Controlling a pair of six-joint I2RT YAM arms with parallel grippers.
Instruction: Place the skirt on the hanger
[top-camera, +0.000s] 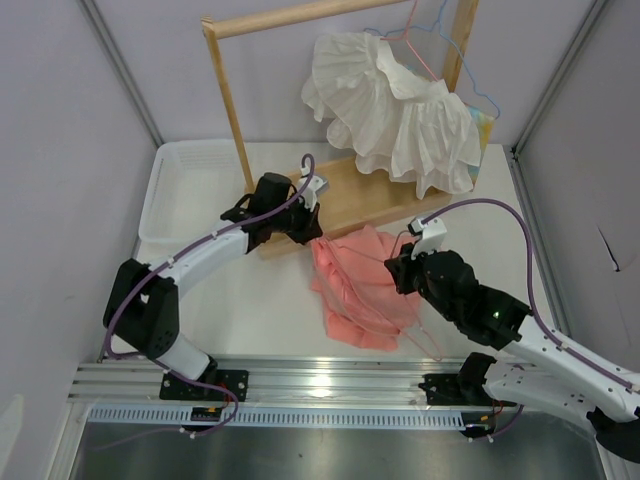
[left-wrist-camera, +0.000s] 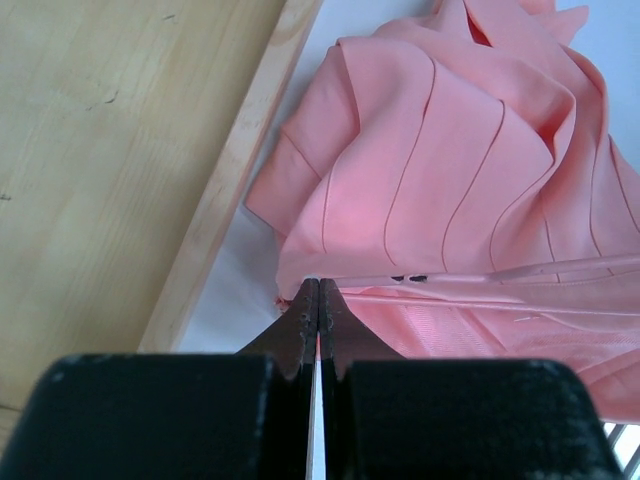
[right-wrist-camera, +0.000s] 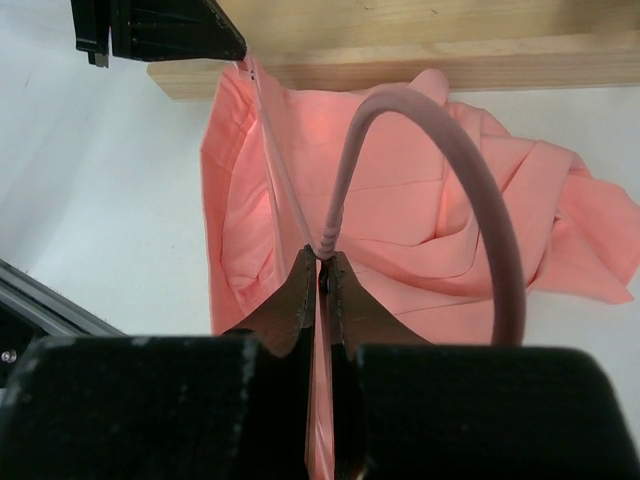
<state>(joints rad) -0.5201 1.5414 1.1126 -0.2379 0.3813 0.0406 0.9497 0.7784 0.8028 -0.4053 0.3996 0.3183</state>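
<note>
Left pincer (left-wrist-camera: 318, 292) clamped on a corner of the hanger (right-wrist-camera: 490, 220); right pincer (right-wrist-camera: 325, 262) clamped on its neck; skirt (top-camera: 360, 290) lying beneath.

Crumpled salmon-pink pleated skirt (top-camera: 365, 285) lying bunched up, pale-pink wire hanger (right-wrist-camera: 400, 97) held up over it

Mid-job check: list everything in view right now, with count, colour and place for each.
skirt: one, salmon pink, crumpled on the table in front of the rack's base
hanger: one, pale pink wire, over the skirt
ruffled garment: one, white, hanging at the rack's right side
blue hanger: one, light blue, on the rack beside the ruffled garment
wooden rack: one, pale wood, back of the table
tray: one, white, back left
table: one, white
left end effector: one, black, shut on the hanger's end at the skirt's edge
right end effector: one, black, shut on the hanger below its hook
</note>
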